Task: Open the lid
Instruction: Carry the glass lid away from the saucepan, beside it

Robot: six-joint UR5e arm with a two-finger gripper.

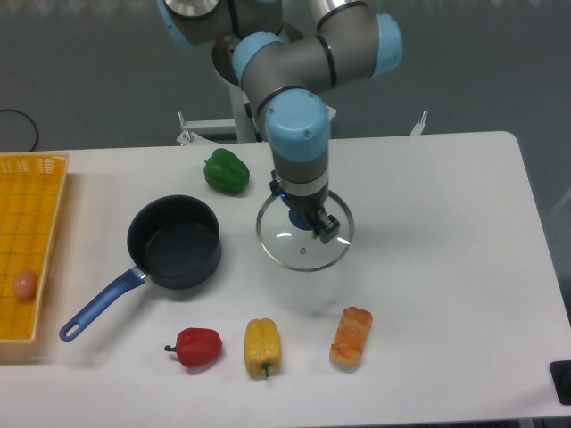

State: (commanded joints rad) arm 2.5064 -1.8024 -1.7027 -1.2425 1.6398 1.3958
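Lid (303, 239) off the pot, hanging in the air to the right of the saucepan (175, 242) and well apart from it; glass disc roughly level, slightly tilted toward the camera, over bare bench (446, 214) between the green pepper (226, 171) and the bun (351, 337). A faint shadow beneath suggests it is not touching the surface, though the gap cannot be read with certainty. Claw (302, 218) comes straight down onto the lid's centre, clamped on the blue knob, of which only a sliver shows under the wrist; the fingers themselves are mostly hidden by the arm, but the lid hanging from them points to a firm grip, jaws drawn in to knob width. Judgement: the opening itself is done, the pan stands uncovered with its dark inside showing, and the step in hand is carrying the lid away to a resting spot. Next move calls for lowering the disc flat onto free bench, clear of the bun, the yellow pepper (262, 346) and the red pepper (198, 346) in front, then easing the jaws apart and lifting straight up off the knob. Yellow basket (27, 214) at far left plays no part.
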